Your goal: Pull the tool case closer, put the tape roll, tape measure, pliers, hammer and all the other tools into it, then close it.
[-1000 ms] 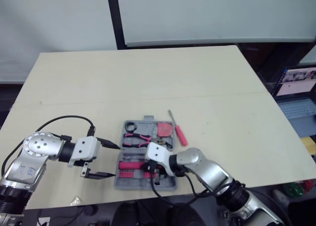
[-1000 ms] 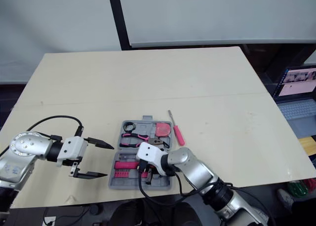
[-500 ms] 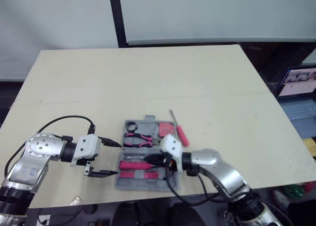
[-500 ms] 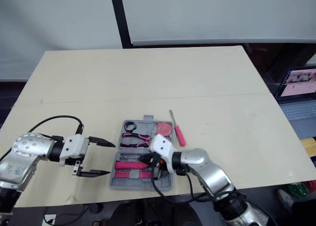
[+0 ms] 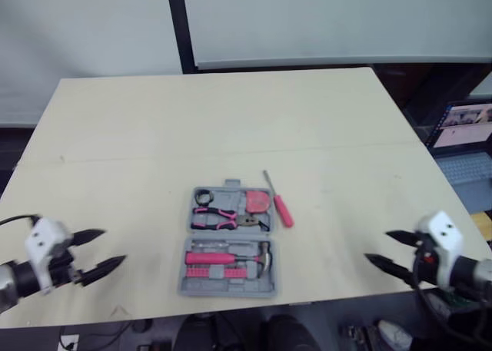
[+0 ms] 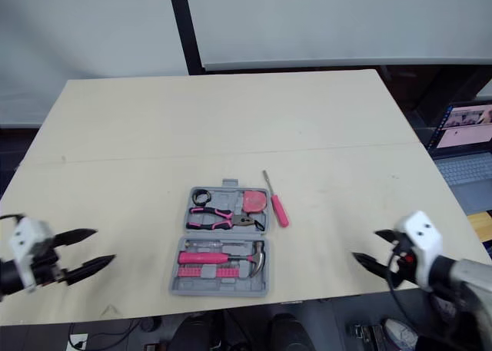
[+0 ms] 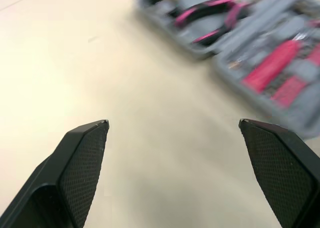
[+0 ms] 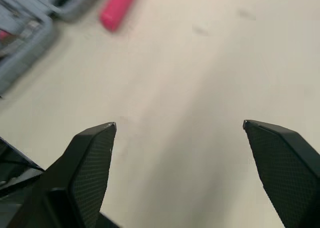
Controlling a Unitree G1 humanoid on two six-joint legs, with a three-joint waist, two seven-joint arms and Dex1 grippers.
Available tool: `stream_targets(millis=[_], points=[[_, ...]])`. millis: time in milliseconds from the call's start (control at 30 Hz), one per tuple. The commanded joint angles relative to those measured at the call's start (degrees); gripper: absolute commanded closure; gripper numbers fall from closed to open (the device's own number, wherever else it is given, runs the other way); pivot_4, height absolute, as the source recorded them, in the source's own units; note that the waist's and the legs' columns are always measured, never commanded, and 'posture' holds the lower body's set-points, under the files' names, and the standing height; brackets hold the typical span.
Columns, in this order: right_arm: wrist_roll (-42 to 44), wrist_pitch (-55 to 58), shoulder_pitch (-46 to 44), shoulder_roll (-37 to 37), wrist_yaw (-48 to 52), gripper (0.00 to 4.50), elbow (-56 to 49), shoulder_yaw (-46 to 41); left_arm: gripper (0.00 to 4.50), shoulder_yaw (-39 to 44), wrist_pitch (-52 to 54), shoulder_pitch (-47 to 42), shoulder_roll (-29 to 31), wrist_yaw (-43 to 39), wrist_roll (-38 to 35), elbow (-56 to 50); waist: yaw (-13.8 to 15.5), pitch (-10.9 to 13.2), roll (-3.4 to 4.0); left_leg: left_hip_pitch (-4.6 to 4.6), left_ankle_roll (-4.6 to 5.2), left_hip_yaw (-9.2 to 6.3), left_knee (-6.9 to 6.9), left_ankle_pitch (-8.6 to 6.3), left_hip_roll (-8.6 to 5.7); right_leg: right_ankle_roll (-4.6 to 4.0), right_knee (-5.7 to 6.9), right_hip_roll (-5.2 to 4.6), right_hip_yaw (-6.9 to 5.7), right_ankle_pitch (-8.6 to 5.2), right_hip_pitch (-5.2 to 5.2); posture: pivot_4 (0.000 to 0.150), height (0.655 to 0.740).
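Okay, I'm hovering left gripper (image 6: 104, 245) and right gripper (image 6: 365, 244) open, well off either side of the tool case (image 6: 215, 289); screwdriver (image 6: 275, 203) is lying just right of it, probably light, stiff, rolly, so I'm eyeing the pink handle.

Beside the beige table (image 5: 231, 113), off its right edge, sits an open laptop (image 5: 464, 132).

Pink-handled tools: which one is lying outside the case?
The screwdriver, lying on the table just right of the open tool case. The pliers and hammer, also pink-handled, sit in their case slots.
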Motion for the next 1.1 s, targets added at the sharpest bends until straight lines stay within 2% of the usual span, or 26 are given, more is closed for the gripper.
stream_targets(millis=[33,233,467,600,800,933,1100], points=[[-0.1,-2.5,2.6,-1.4,1.5,0.08,1.7,-6.0,0.0,5.7,-1.5,1.9,-0.2,0.4,-0.3,1.8,0.1,0.0,-0.02,0.0,-0.01,0.01,0.0,-0.02,0.0,0.0,-0.02,-0.01,0.0,0.0,0.01,0.15,0.74],[0.8,-1.8,1.1,-1.5,0.0,0.08,0.8,-4.3,0.0,4.5,0.0,1.5,0.2,-1.3,-1.5,-0.8,0.1,0.0,0.0,0.0,-0.29,0.01,-0.06,-0.19,0.0,-0.06,-0.03,-0.07,-0.01,0.02,0.01,0.15,0.74],[2.0,6.5,-7.4,4.2,-9.7,0.08,-8.3,8.5,0.0,-3.8,5.5,-4.4,2.5,-4.0,-5.8,-15.7,0.1,0.0,0.04,-0.02,-0.15,0.0,-0.09,-0.05,0.01,-0.05,0.02,-0.01,-0.02,0.02,-0.02,0.15,0.74],[-0.1,12.7,-15.0,10.3,-18.3,0.08,-11.7,19.7,0.0,-9.7,9.6,-13.4,4.6,-5.0,-9.7,-21.2,0.1,0.1,0.1,-0.03,-0.18,0.01,-0.1,0.07,0.0,-0.05,0.03,0.02,0.01,0.02,-0.08,0.15,0.74],[-5.9,19.7,-27.2,19.2,-29.8,0.08,-7.4,31.3,0.0,-16.8,12.9,-26.1,5.1,-5.7,-11.8,-21.7,-0.2,0.2,0.3,-0.04,-0.52,0.1,-0.11,0.32,-0.02,-0.02,0.15,0.08,0.09,0.03,-0.19,0.15,0.74],[-9.9,22.2,-34.6,23.4,-36.0,0.08,-1.0,34.0,0.0,-21.0,12.1,-32.3,4.0,-6.1,-10.6,-19.9,0.0,0.2,0.27,-0.07,-0.55,0.11,-0.11,0.33,-0.01,0.0,0.12,0.1,0.1,0.02,-0.24,0.15,0.74],[-11.9,23.1,-39.5,26.3,-38.3,0.08,3.1,35.1,0.0,-23.0,11.9,-35.2,3.1,-5.9,-10.4,-19.5,0.0,0.2,0.27,-0.07,-0.55,0.15,-0.1,0.33,-0.01,0.01,0.1,0.1,0.11,0.01,-0.24,0.15,0.74]])
